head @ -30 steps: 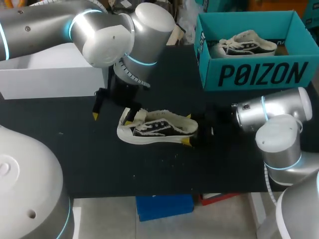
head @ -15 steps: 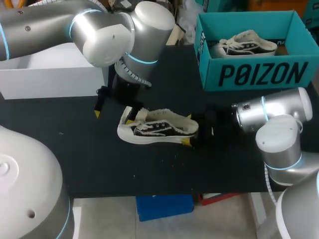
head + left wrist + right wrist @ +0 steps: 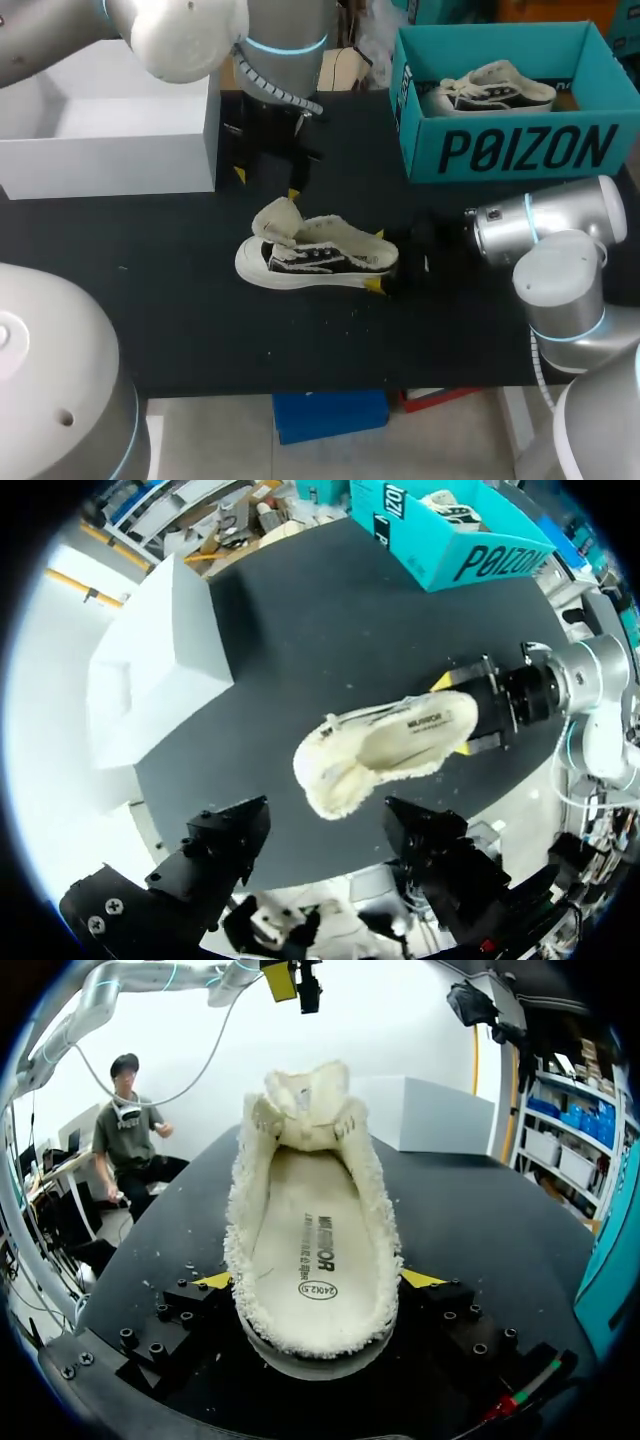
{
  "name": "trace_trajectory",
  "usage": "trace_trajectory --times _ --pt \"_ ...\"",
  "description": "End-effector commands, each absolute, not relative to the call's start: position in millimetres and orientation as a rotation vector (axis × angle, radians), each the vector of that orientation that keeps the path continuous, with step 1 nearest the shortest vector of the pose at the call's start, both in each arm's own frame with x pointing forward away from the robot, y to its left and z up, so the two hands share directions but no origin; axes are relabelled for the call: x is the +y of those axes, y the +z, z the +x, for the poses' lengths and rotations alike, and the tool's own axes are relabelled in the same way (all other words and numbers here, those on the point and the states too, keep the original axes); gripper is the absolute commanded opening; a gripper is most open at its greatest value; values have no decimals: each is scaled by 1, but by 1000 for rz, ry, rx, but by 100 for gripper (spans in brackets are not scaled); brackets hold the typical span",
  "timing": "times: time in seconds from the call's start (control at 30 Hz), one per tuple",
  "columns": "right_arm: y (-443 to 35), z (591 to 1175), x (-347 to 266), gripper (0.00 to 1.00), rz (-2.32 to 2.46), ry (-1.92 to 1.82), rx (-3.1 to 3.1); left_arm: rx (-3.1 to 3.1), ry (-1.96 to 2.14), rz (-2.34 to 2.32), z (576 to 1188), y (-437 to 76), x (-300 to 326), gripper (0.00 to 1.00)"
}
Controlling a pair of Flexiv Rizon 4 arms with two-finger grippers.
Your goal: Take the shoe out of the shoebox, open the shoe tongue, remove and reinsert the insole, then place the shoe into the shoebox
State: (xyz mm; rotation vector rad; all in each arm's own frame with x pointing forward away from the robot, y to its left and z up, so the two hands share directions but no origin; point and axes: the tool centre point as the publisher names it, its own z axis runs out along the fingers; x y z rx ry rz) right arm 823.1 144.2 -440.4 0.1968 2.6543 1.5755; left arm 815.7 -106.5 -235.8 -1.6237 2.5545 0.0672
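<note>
The shoe (image 3: 320, 258) lies on its sole in the middle of the bench (image 3: 200, 330). It has a black upper, a white sole and fleecy cream lining, and its tongue is folded up toward the toe on the left. The right pincer (image 3: 375, 260) grasps the heel from both sides. The left pincer (image 3: 266, 184) hangs released, just beyond the toe. The near side of the bench is open. A white box (image 3: 110, 150) stands far left and the teal shoebox (image 3: 520, 150) far right.

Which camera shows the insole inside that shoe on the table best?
The right wrist view: it looks straight along the insole, heel to toe. The left wrist view shows it smaller, from above. The head view shows only the shoe from the side.
</note>
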Motion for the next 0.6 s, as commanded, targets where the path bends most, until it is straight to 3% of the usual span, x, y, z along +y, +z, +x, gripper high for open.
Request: trace_trajectory --times 0.03,0.37,0.6 --pt "-442 823 145 0 200 1573 2655 3538 -437 -445 823 -244 -118 0" --pt "-442 823 145 0 200 1573 2655 3692 -459 109 833 -242 -143 0" --pt "-442 823 145 0 200 1573 2655 3692 -459 109 833 -242 -143 0"
